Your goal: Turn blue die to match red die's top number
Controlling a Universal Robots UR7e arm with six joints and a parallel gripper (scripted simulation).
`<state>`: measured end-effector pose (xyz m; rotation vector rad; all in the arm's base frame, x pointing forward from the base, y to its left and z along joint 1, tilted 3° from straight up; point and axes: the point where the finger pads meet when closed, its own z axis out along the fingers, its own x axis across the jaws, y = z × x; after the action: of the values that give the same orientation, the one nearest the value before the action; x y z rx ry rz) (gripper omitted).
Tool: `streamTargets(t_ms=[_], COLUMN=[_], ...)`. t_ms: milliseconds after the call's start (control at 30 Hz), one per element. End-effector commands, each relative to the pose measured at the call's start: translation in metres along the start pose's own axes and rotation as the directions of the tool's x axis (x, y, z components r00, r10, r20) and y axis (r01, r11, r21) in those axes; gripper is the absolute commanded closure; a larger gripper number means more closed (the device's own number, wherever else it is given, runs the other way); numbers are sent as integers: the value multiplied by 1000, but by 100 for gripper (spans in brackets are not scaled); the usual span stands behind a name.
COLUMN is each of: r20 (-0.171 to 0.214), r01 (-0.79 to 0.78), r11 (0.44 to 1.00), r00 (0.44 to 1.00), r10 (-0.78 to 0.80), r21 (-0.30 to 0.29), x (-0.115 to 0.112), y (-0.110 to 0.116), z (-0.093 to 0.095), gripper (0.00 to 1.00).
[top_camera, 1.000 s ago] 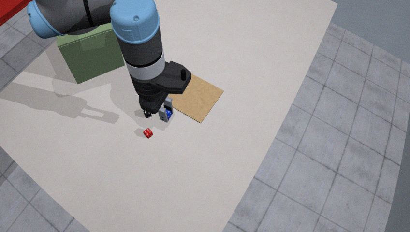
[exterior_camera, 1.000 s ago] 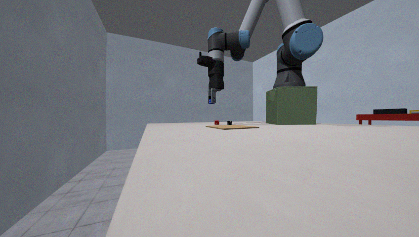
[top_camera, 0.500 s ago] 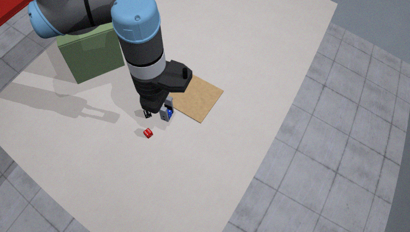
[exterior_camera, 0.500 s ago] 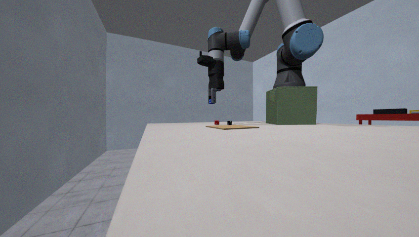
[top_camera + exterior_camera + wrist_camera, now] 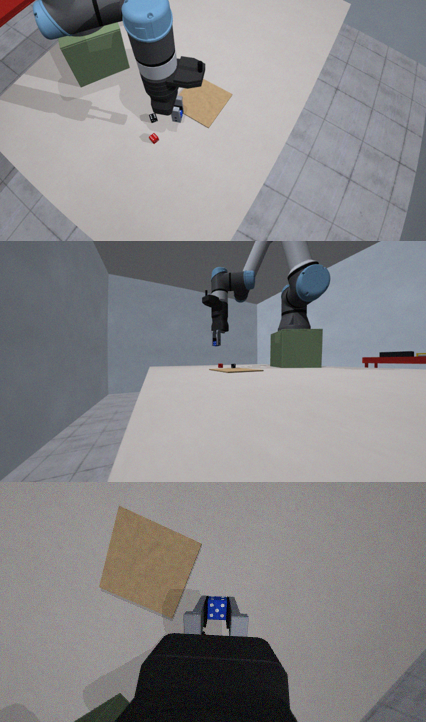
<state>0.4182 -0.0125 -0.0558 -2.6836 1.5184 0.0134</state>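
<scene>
My gripper (image 5: 180,114) (image 5: 216,343) (image 5: 217,605) is shut on the blue die (image 5: 181,113) (image 5: 214,343) (image 5: 217,608), high above the table beside the tan mat (image 5: 209,103) (image 5: 239,370) (image 5: 145,557). In the wrist view, the die's camera-facing side shows a pip at each corner and one in the middle; its top face is hard to make out. The red die (image 5: 153,137) (image 5: 220,365) lies on the table, its upper face apparently two rows of three pips. The mat lies flat.
The black die (image 5: 152,117) (image 5: 233,365) lies on the table near the red die, left of the mat in the top view. The green block (image 5: 100,62) (image 5: 302,348) under the arm's base stands farther back. A red stand (image 5: 394,359) is at the right in the exterior view.
</scene>
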Motion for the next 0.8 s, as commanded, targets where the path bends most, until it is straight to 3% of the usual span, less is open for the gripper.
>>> streamTargets(t_ms=[0,167,400,600,700,767], r20=[0,0,-1,-1,-1,-1], r01=[131,230,449,635,635,706], r11=[991,973,894,773,772,709], r00=[991,973,894,773,772,709], r10=[-131,-230,-449,-635,-635,-706], r21=[2,2,1,1,1,1], x=[-7,-13,-27,-39,-39,-45], y=[-5,-8,-14,-18,-18,-20], z=[-1,-1,-1,-1,-1,-1], gripper=[60,60,60,60,60,60])
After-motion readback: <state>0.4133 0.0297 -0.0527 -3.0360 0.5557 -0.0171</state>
